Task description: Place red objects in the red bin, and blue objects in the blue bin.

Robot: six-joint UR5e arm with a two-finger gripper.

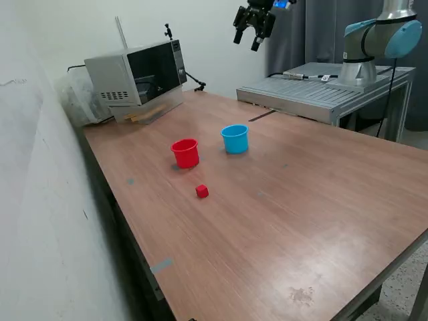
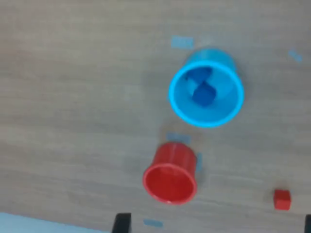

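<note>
Sorting scene with the arm raised high. The fingers hang spread and empty far above the table, over its far edge near the microwave. The red cup and light blue cup stand upright, near one another but apart. In the wrist view I see two dark blue cubes already inside the light blue cup, and the red cup looks empty. One red cube lies loose on the table, just in front of the red cup toward the camera in the exterior view; I see no second red cube. For the coming move I judge the cube lies well below the fingers and off to the side of the red cup, so I would carry the arm over the cube, then descend. A cube has no long axis, so approach angle matters little.
</note>
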